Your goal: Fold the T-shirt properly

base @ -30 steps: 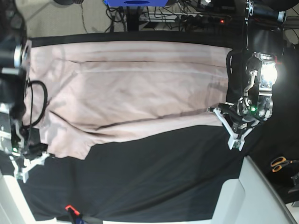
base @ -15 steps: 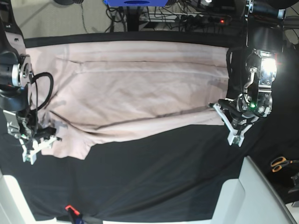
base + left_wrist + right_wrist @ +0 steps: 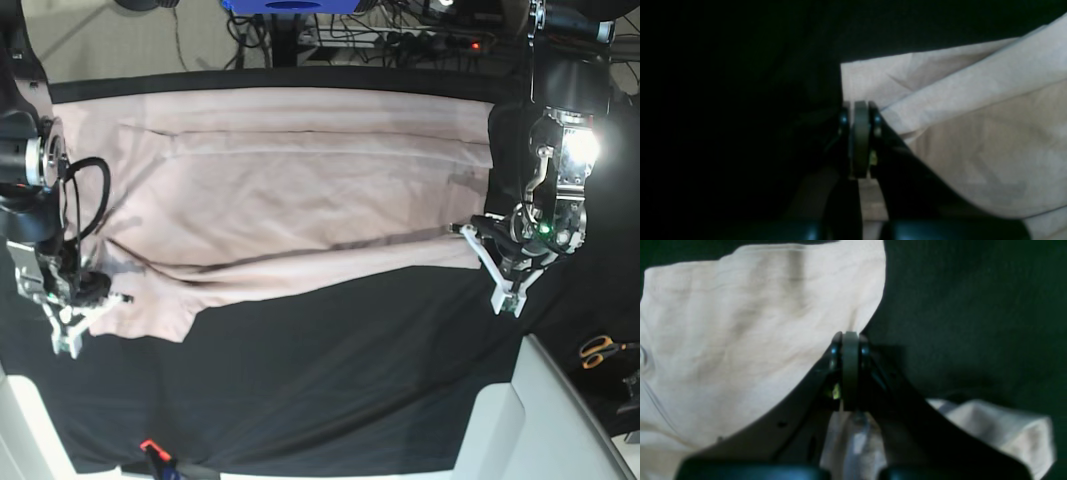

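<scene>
So: one T-shirt, two grippers, one pair of scissors, one little red-and-black thing at the bottom edge. The pale pink shirt is lying spread across the black table cloth, taking up most of the top half of the base view.

The left gripper is sitting at the shirt's right-hand corner with its jaws pressed together; in the left wrist view they're pinching the fabric edge. The right gripper is sitting at the sleeve end, jaws squeezed tight too, and the right wrist view is showing cloth bunching up between and under the fingers.

Hard to see: both wrist views are going really dark and blurry, the fingertips are mostly black silhouettes, and the scissors are getting cut off by the frame.
</scene>
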Available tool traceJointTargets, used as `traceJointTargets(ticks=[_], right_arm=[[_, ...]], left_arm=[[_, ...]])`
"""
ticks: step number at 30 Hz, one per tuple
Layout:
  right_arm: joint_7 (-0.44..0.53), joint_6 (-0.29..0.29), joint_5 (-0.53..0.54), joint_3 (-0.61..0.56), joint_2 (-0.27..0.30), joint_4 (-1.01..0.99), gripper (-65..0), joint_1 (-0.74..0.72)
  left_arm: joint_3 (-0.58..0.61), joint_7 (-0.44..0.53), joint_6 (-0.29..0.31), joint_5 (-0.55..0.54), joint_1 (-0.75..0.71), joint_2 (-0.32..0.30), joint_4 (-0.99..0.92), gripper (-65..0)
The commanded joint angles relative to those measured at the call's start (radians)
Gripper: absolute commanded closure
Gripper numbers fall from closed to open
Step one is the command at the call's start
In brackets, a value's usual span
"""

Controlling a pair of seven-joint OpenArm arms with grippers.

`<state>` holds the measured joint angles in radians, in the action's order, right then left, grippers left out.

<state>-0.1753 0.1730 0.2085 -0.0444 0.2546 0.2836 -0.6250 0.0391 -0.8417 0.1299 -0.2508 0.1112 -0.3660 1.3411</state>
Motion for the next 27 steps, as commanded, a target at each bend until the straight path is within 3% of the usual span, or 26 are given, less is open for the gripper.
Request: traceJointTargets(ticks=[1, 5, 15, 20, 27], right_arm=[[0.023, 0.003, 0.007, -0.033, 0.012, 0.049, 0.0, -0.04], [-0.042, 0.003, 0.007, -0.124, 0.018, 0.153, 0.0, -0.037], [-0.108, 0.004, -0.005, -0.13, 0.048, 0.329, 0.0, -0.039], [-0.092, 0.006, -0.145, -0.127, 0.035, 0.359, 0.0, -0.026], [0.041, 0.006, -0.3, -0.127, 0.018, 0.368, 0.0, 0.009]], left_arm=[[-0.006, 0.012, -0.006, 0.003, 0.022, -0.014, 0.018, 0.0], [-0.008, 0.011, -0.006, 0.003, 0.045, -0.014, 0.018, 0.0], [-0.008, 0.005, -0.006, 0.003, 0.052, -0.014, 0.096, 0.0], [-0.008, 0.005, -0.006, 0.003, 0.051, -0.026, 0.102, 0.0], [-0.008, 0.005, -0.006, 0.003, 0.049, -0.028, 0.133, 0.0]])
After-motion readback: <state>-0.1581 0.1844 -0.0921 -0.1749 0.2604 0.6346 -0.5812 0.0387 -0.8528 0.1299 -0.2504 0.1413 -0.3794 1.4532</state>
